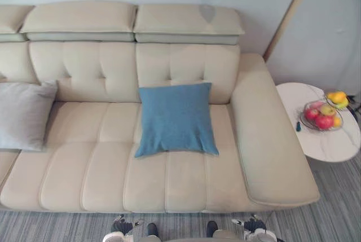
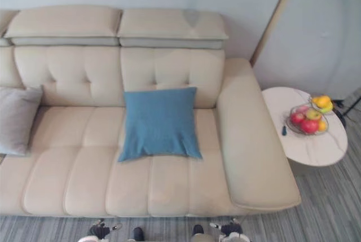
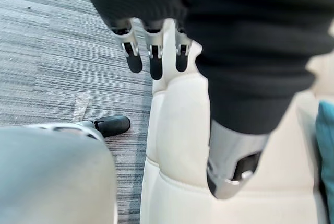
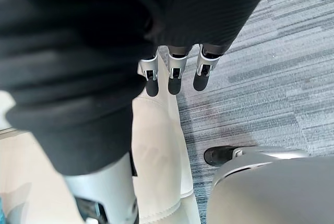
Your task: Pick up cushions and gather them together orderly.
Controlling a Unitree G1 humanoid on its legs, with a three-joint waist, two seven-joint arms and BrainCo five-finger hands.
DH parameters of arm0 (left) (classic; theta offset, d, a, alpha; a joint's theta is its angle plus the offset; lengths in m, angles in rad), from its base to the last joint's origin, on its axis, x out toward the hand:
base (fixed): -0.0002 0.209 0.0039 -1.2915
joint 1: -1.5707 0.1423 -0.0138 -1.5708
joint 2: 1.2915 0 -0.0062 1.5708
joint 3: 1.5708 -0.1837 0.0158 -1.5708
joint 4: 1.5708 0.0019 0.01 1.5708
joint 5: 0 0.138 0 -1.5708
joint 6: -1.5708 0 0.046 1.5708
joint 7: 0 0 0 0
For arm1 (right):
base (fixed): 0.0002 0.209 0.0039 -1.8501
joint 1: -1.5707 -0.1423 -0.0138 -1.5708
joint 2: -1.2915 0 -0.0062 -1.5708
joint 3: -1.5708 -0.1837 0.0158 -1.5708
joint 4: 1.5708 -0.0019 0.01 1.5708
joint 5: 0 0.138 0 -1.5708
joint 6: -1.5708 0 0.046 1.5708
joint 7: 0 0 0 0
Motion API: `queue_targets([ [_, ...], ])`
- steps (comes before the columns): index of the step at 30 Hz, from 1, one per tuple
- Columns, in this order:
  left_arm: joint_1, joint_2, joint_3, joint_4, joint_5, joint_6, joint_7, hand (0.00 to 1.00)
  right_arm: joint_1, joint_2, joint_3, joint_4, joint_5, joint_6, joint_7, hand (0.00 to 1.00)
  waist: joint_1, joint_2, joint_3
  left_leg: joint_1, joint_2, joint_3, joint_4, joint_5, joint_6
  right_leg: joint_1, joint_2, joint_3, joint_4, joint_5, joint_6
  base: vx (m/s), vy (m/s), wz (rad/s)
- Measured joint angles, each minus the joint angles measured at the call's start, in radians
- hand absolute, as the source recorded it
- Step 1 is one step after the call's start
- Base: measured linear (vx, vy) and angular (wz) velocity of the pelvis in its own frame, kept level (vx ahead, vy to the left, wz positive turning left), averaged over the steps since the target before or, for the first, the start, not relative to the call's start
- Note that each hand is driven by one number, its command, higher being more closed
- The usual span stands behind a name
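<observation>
A blue cushion [image 1: 176, 119] leans against the backrest on the right-hand seat of the cream sofa [image 1: 101, 180]. A grey cushion [image 1: 22, 115] stands at the sofa's left, also leaning on the backrest. My left hand [image 3: 155, 59] hangs low in front of the sofa's front edge, fingers straight and holding nothing. My right hand [image 4: 175, 75] hangs the same way, further right along the front edge, open and empty. Both hands are well short of the cushions. An edge of the blue cushion [image 3: 327, 156] shows past the left hand.
A wide padded armrest [image 1: 271, 140] closes the sofa's right end. Beyond it stands a round white side table [image 1: 333, 146] with a wire bowl of fruit [image 1: 322, 116]. Grey striped carpet [image 1: 338, 214] runs along the sofa's front.
</observation>
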Motion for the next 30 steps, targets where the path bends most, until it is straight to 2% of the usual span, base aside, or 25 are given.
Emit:
queue_targets([
  [2, -0.037, -0.001, -0.032, -0.001, 0.0, 0.0, 0.001, 0.0, -0.013, 0.018, 0.029, 0.0, -0.008, -0.001, -0.003, 0.0, -0.001, -0.015, 0.003, -0.031, 0.004, 0.023, 0.027, -0.002, 0.004, -0.051, -0.006, -0.005, 0.049, 0.008, 0.001, -0.08, 0.006, -0.24],
  [3, -0.064, -0.011, -0.036, -0.02, 0.0, 0.001, 0.001, 0.0, -0.023, 0.025, 0.047, 0.0, -0.01, -0.001, -0.004, 0.0, 0.005, -0.012, 0.004, -0.074, 0.026, 0.065, 0.076, -0.008, 0.03, -0.061, -0.003, -0.004, 0.032, 0.043, 0.04, -0.08, 0.015, -0.13],
  [5, -0.066, -0.011, -0.03, -0.056, -0.001, -0.004, 0.002, 0.0, -0.036, 0.032, 0.047, -0.004, -0.014, -0.001, -0.004, 0.0, 0.007, -0.013, 0.011, -0.086, 0.032, 0.079, 0.093, -0.012, 0.035, -0.104, -0.032, -0.059, 0.267, -0.069, 0.006, -0.06, -0.017, 0.07],
  [6, -0.064, -0.008, -0.03, -0.072, -0.001, -0.004, 0.003, 0.0, -0.03, 0.035, 0.047, 0.002, -0.014, -0.002, -0.005, 0.0, 0.008, -0.027, 0.005, -0.077, 0.021, 0.066, 0.106, -0.012, 0.035, -0.105, -0.074, -0.085, 0.473, -0.132, 0.022, -0.02, -0.162, 0.42],
  [7, -0.057, 0.006, -0.027, -0.073, -0.001, -0.003, 0.004, 0.0, -0.017, 0.039, 0.048, 0.004, -0.016, -0.001, -0.004, 0.0, 0.012, -0.05, -0.009, -0.091, 0.011, 0.054, 0.143, -0.012, 0.036, -0.069, -0.115, -0.088, 0.586, -0.143, 0.025, 0.0, -0.158, 0.41],
  [8, -0.051, 0.018, -0.026, -0.073, -0.002, -0.002, 0.005, 0.0, -0.018, 0.039, 0.049, 0.005, -0.017, -0.002, -0.004, 0.0, 0.013, -0.06, -0.015, -0.103, 0.009, 0.053, 0.168, -0.012, 0.036, -0.056, -0.126, -0.083, 0.576, -0.144, 0.034, -0.05, -0.258, 0.15],
  [9, -0.046, 0.021, -0.004, -0.068, -0.002, 0.004, 0.007, 0.0, -0.042, 0.031, 0.055, 0.003, -0.018, -0.004, -0.005, 0.0, 0.025, -0.057, -0.01, -0.165, 0.032, 0.061, 0.283, -0.027, 0.028, -0.014, -0.089, -0.088, 0.487, -0.141, 0.038, -0.11, -0.161, -0.07],
  [10, -0.04, 0.018, -0.002, -0.067, -0.003, 0.004, 0.007, 0.0, -0.046, 0.03, 0.056, 0.003, -0.019, -0.005, -0.005, 0.0, 0.027, -0.058, -0.007, -0.178, 0.028, 0.053, 0.294, -0.035, 0.017, -0.002, -0.083, -0.081, 0.457, -0.141, 0.038, -0.21, -0.138, -0.29],
  [11, -0.014, -0.013, 0.003, -0.068, -0.007, 0.005, 0.01, 0.0, -0.054, -0.008, 0.055, 0.005, -0.019, -0.003, -0.009, 0.0, 0.036, -0.008, -0.018, -0.202, 0.006, 0.027, 0.259, 0.016, 0.061, 0.043, -0.053, -0.065, 0.343, -0.148, 0.034, -0.2, 0.017, -0.31],
  [12, -0.004, -0.017, 0.002, -0.07, -0.015, 0.004, 0.011, 0.0, -0.065, -0.02, 0.057, 0.006, -0.019, -0.002, -0.012, 0.0, 0.04, 0.015, -0.024, -0.204, 0.02, 0.071, 0.252, 0.008, 0.076, 0.049, -0.037, -0.065, 0.316, -0.17, 0.031, -0.22, 0.018, -0.22],
  [13, -0.003, -0.013, -0.001, -0.063, -0.024, 0.006, 0.017, 0.0, -0.085, -0.019, 0.075, 0.006, -0.019, -0.002, -0.014, 0.0, 0.038, -0.001, -0.014, -0.23, 0.015, 0.075, 0.251, 0.008, 0.076, 0.039, -0.044, -0.075, 0.293, -0.224, 0.009, -0.16, -0.036, -0.05],
  [14, -0.01, -0.006, -0.001, -0.063, -0.024, 0.007, 0.02, 0.0, -0.09, -0.018, 0.085, 0.006, -0.02, -0.001, -0.014, 0.0, 0.038, -0.008, -0.008, -0.243, 0.018, 0.076, 0.255, 0.01, 0.073, 0.038, -0.043, -0.078, 0.272, -0.239, 0.006, -0.22, -0.143, -0.03],
  [15, -0.02, -0.002, -0.003, -0.06, -0.025, 0.007, 0.023, 0.0, -0.105, -0.012, 0.085, 0.007, -0.027, -0.001, -0.015, 0.0, 0.05, -0.006, 0.015, -0.258, 0.037, 0.074, 0.265, 0.022, 0.059, 0.06, -0.02, -0.081, 0.206, -0.249, -0.017, -0.24, -0.17, -0.09],
  [17, -0.02, -0.009, -0.011, -0.059, -0.035, 0.006, 0.024, 0.0, -0.107, -0.015, 0.085, 0.007, -0.055, -0.001, -0.021, 0.0, 0.053, 0.023, 0.037, -0.238, 0.073, 0.049, 0.26, 0.048, 0.041, 0.09, 0.028, -0.096, 0.174, -0.22, -0.045, -0.27, -0.154, 0.0],
  [19, -0.015, -0.009, -0.024, -0.059, -0.04, 0.003, 0.024, 0.0, -0.091, -0.019, 0.085, 0.01, -0.057, 0.0, -0.023, 0.0, 0.05, 0.033, 0.039, -0.226, 0.089, 0.035, 0.259, 0.067, 0.025, 0.09, 0.041, -0.1, 0.202, -0.221, -0.047, -0.2, -0.098, 0.03],
  [20, -0.011, -0.008, -0.033, -0.059, -0.041, -0.002, 0.024, 0.0, -0.088, -0.03, 0.084, 0.014, -0.057, 0.0, -0.024, 0.0, 0.049, 0.038, 0.04, -0.234, 0.088, 0.009, 0.25, 0.104, 0.001, 0.07, 0.04, -0.104, 0.219, -0.219, -0.055, -0.22, -0.087, 0.0],
  [21, -0.012, -0.008, -0.035, -0.059, -0.041, -0.003, 0.024, 0.0, -0.085, -0.035, 0.083, 0.014, -0.057, 0.0, -0.025, 0.0, 0.045, 0.036, 0.039, -0.241, 0.083, -0.007, 0.249, 0.112, -0.004, 0.061, 0.035, -0.106, 0.218, -0.218, -0.066, -0.23, -0.073, -0.11],
  [22, -0.014, -0.013, -0.034, -0.059, -0.042, -0.003, 0.024, 0.0, -0.084, -0.046, 0.081, 0.023, -0.058, 0.001, -0.026, 0.0, 0.038, 0.038, 0.043, -0.251, 0.081, -0.045, 0.28, 0.087, 0.004, 0.04, 0.031, -0.1, 0.222, -0.208, -0.08, -0.16, 0.014, -0.3],
  [23, -0.008, -0.019, -0.026, -0.057, -0.042, -0.003, 0.024, 0.0, -0.081, -0.054, 0.062, 0.027, -0.059, 0.009, -0.034, 0.0, 0.036, 0.047, 0.042, -0.252, 0.073, -0.081, 0.343, 0.015, 0.013, 0.017, 0.027, -0.079, 0.224, -0.192, -0.081, -0.13, 0.049, -0.42],
  [24, -0.006, -0.021, -0.023, -0.057, -0.042, -0.003, 0.024, 0.0, -0.078, -0.053, 0.055, 0.027, -0.059, 0.011, -0.037, 0.0, 0.035, 0.047, 0.042, -0.248, 0.069, -0.088, 0.37, -0.015, 0.012, 0.007, 0.023, -0.068, 0.224, -0.185, -0.079, -0.13, 0.115, -0.56],
  [26, -0.006, -0.034, 0.01, -0.046, -0.042, -0.003, 0.023, 0.0, -0.06, -0.043, 0.037, 0.024, -0.058, 0.012, -0.04, 0.0, 0.035, 0.044, 0.043, -0.205, 0.032, -0.14, 0.458, -0.144, -0.011, -0.023, 0.007, -0.012, 0.216, -0.152, -0.056, -0.1, 0.165, -0.63],
  [27, -0.007, -0.038, 0.012, -0.042, -0.042, -0.002, 0.023, 0.0, -0.053, -0.041, 0.037, 0.022, -0.058, 0.012, -0.04, 0.0, 0.034, 0.047, 0.042, -0.193, 0.027, -0.149, 0.459, -0.166, -0.013, -0.027, 0.006, -0.001, 0.213, -0.145, -0.048, -0.1, 0.235, -0.58],
  [28, -0.003, -0.055, 0.031, -0.041, -0.043, -0.002, 0.023, 0.0, -0.04, -0.042, 0.031, 0.008, -0.055, 0.013, -0.04, 0.0, 0.033, 0.067, 0.03, -0.175, 0.024, -0.165, 0.429, -0.202, -0.004, -0.039, 0.013, 0.024, 0.201, -0.128, -0.028, -0.09, 0.205, -0.44],
  [30, 0.001, -0.063, 0.045, -0.041, -0.046, -0.002, 0.023, 0.0, -0.032, -0.026, 0.026, 0.002, -0.056, 0.01, -0.038, 0.0, 0.03, 0.047, 0.021, -0.165, -0.002, -0.139, 0.381, -0.199, 0.014, -0.037, -0.003, 0.044, 0.156, -0.091, -0.009, -0.1, 0.223, -0.4],
])
